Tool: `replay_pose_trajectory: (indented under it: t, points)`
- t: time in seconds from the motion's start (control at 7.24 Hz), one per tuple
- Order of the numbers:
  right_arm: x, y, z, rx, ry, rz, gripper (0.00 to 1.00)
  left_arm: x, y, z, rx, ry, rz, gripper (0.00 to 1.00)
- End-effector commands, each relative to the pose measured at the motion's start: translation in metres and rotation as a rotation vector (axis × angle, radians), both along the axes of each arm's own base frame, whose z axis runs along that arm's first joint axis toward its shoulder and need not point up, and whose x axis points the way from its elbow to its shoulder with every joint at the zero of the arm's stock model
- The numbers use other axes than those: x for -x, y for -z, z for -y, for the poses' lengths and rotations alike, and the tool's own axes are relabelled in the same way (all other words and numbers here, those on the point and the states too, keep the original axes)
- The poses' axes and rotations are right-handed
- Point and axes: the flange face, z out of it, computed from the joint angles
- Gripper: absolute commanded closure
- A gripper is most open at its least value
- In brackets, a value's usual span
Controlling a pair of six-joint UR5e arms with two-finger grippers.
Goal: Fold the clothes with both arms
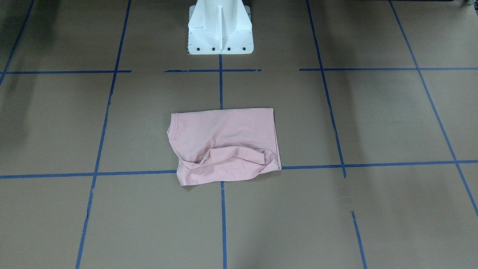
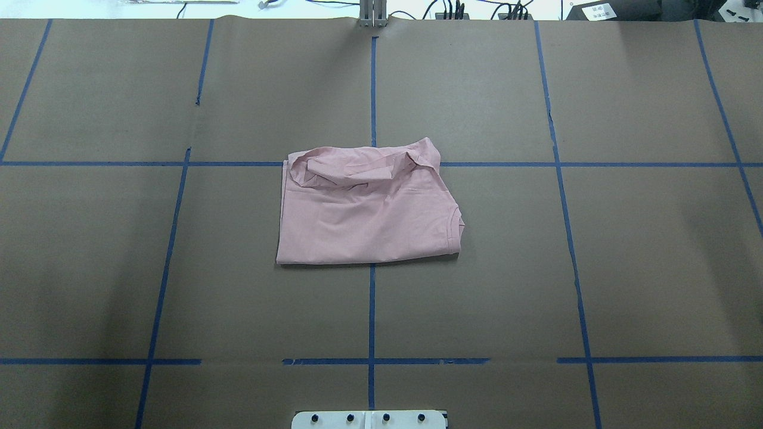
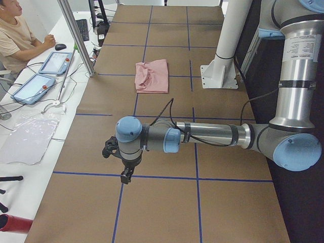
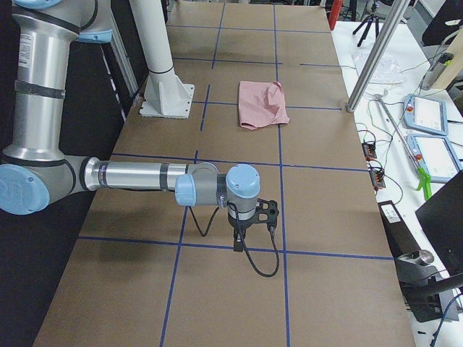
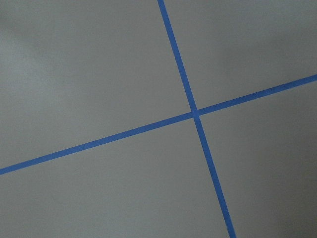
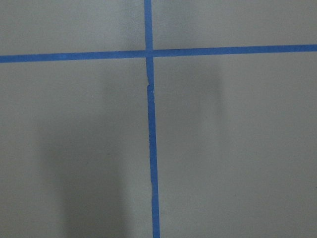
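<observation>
Clothes are represented by one pale pink T-shirt, laid folded into a rough rectangle at the middle of the counter, out from the white pedestal. A rumpled fold is seen along the edge farthest from the robot. The left hand and right hand are held well above bare counter at opposite ends, well apart from the shirt. Both are spread wide open.

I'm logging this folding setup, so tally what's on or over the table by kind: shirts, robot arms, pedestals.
Pink shirt: 1
Robot arms: 2, the left arm and the right arm
White pedestal: 1
Total: 4
</observation>
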Motion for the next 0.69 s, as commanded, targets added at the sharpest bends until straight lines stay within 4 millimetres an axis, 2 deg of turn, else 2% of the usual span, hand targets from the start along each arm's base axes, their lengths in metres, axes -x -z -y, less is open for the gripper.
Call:
replay_pose_trajectory:
  t: [0.0, 0.55]
  points:
    - [0.0002, 0.0009, 0.0000, -0.003, 0.000, 0.002, 0.00, 0.0002, 0.0018, 0.0012, -0.003, 0.002, 0.002, 0.00]
    - [-0.0003, -0.0003, 0.0000, -0.001, -0.001, -0.004, 0.00, 0.0002, 0.0003, 0.0005, -0.002, -0.001, 0.002, 0.00]
